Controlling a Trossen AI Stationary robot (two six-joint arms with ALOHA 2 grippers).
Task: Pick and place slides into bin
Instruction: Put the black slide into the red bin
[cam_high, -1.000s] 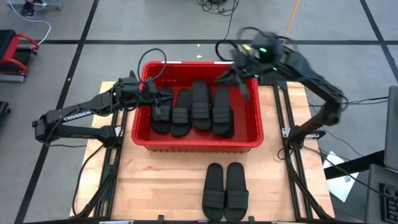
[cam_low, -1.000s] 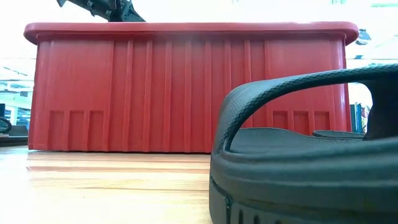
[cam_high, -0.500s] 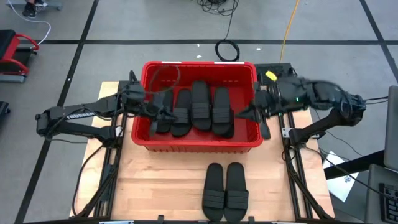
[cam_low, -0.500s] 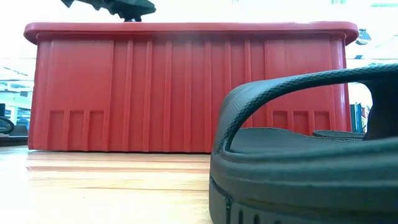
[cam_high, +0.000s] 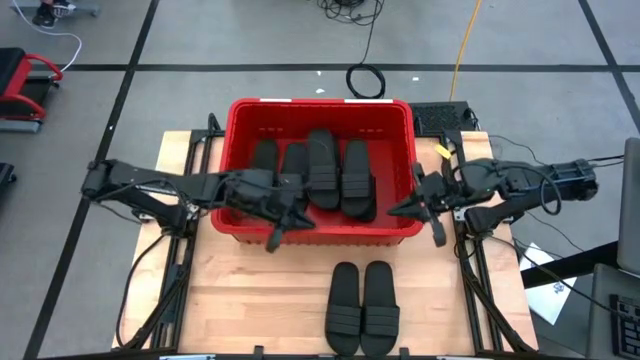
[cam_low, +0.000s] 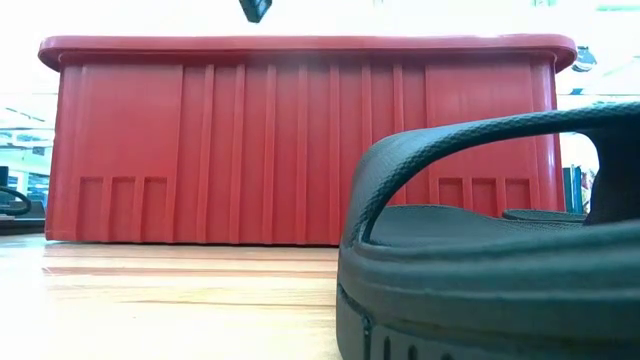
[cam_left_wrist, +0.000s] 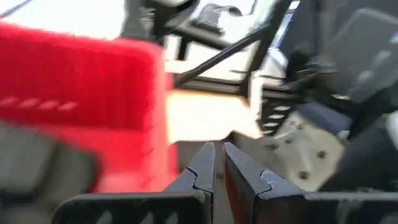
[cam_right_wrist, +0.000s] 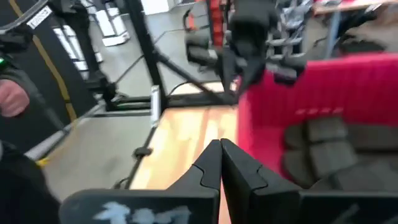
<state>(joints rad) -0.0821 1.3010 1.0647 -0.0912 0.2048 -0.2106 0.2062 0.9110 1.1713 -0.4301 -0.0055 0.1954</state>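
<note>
The red bin (cam_high: 395, 232) stands on the table's far half with several black slides (cam_high: 357, 180) lying flat in it, side by side. Two more slides (cam_high: 362, 306) lie soles down on the wood near the front edge. One of them fills the foreground of the low view (cam_low: 490, 250), in front of the bin wall (cam_low: 300, 140). My left gripper (cam_high: 303, 217) hovers shut over the bin's near part, empty; its fingers (cam_left_wrist: 211, 163) point toward the table's right. My right gripper (cam_high: 395, 211) is shut and empty above the bin's right rim, pointing left (cam_right_wrist: 219, 152).
Bare wood (cam_high: 250, 290) lies left and right of the two slides at the front. Dark frame rails (cam_high: 470, 280) run along both table sides. Cables (cam_high: 365, 78) lie on the floor beyond the bin.
My left gripper has swung from the bin's far left part toward the right and the near edge, staying above the slides. My right gripper has come from over the bin's far right corner toward the near edge along the right wall, sinking and rolling as the arm folded back.
</note>
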